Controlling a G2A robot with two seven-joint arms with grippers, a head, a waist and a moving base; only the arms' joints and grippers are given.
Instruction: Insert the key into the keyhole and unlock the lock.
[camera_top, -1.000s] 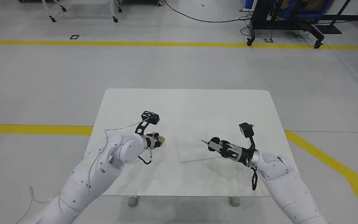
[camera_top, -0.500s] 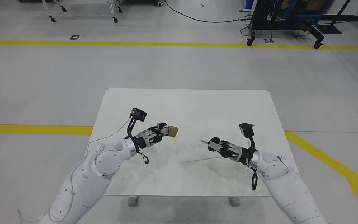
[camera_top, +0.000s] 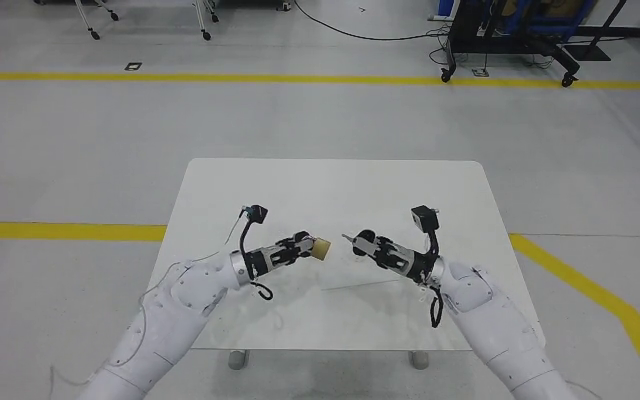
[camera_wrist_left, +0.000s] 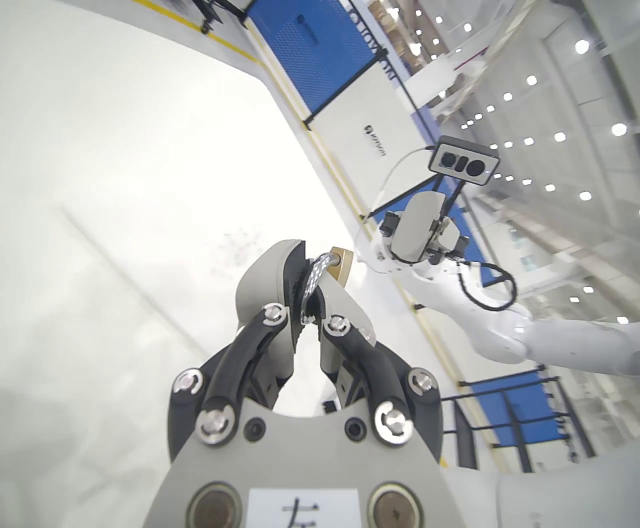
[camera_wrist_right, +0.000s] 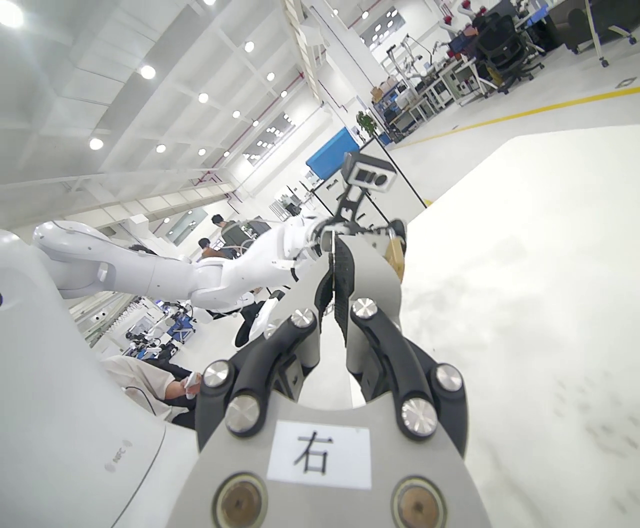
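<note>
Your left hand (camera_top: 303, 247) pinches the brass lock (camera_top: 322, 247) by its shackle, held above the middle of the table (camera_top: 400, 190). Your right hand (camera_top: 362, 243), pressed together on the key (camera_top: 347, 239), faces it. The key tip is near the lock, not touching.

White tbl (camera_top: 400, 190) w/ rounded corners

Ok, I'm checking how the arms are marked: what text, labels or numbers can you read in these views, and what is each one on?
"右": white label on the base of the right gripper.
"左", its lower part cut off at the picture's edge: white label on the base of the left gripper.
Small print on the white panel and the blue panel beyond the table: too small to read.
</note>
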